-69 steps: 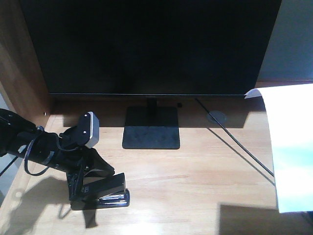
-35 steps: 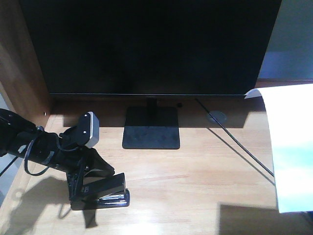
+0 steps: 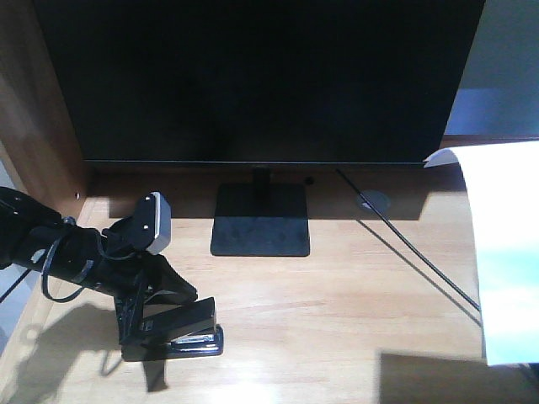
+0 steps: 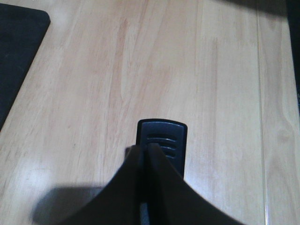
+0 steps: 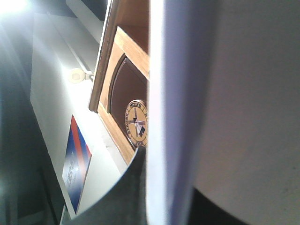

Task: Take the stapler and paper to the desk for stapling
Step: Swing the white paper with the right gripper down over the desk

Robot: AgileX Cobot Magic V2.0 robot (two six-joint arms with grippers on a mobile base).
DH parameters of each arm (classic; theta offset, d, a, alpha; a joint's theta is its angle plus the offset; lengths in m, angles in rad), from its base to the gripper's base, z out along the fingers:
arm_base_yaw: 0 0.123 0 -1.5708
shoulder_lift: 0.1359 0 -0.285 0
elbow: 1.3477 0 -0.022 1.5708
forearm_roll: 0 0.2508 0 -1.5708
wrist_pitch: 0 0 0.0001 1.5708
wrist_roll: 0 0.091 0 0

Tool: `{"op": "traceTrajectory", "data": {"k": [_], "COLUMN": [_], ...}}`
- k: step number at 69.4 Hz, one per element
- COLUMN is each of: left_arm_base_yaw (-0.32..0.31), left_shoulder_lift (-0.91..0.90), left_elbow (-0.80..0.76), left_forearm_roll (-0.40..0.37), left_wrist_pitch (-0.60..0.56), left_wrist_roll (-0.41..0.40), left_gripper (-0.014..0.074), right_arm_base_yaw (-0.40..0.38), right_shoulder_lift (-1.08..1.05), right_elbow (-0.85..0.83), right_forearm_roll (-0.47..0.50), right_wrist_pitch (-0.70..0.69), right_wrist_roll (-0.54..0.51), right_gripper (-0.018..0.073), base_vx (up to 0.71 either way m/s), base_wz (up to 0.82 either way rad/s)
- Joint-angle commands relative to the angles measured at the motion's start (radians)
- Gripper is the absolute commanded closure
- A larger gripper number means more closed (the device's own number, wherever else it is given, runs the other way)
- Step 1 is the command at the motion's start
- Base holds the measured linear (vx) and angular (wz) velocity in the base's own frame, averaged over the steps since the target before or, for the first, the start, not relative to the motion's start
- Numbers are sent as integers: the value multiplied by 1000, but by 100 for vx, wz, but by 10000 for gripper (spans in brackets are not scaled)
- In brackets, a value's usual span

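Stapler (image 3: 189, 324) clamped in left gripper (image 4: 143, 150) on desk (image 3: 337, 295), paper (image 3: 505, 252) far right

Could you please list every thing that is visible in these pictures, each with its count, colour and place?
monitor: one, black, at the back of the desk, on a flat black stand.
cable: one, black, from under the monitor toward the front right.
round cap: one, grey, in the tabletop right of the stand.
desk: one, pale wood, with a brown side panel at left.
stapler: one, black, front left of the desk.
paper: one sheet, white, at the right edge.
round emblem: one, yellowish, on wood, right wrist view.
left gripper: black, shut on the stapler.
right gripper: dark, shut on the paper.
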Motion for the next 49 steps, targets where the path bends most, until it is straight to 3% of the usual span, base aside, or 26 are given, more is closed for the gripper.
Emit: {"op": "traceTrajectory", "data": {"k": [1,17,49], "left_arm_base_yaw": [-3,-3,-3], "left_shoulder_lift": [-36,-36,-36], "left_elbow": [-17,-17,-17], "left_forearm_roll": [-53,-53,-53], "left_wrist_pitch": [37,37,37], "left_wrist_roll": [3,3,3], "left_gripper": [603,603,603], "right_arm_base_yaw": [-2,-2,-2], "right_shoulder_lift": [21,117,562], "right_elbow": [-31,-31,-32], "right_forearm_roll": [45,225,212], "right_wrist_pitch": [-54,-107,-457], "right_wrist_roll": [-43,-132,-4], "right_gripper": [565,562,562], "base_vx": [0,0,0], "base_wz": [0,0,0]}}
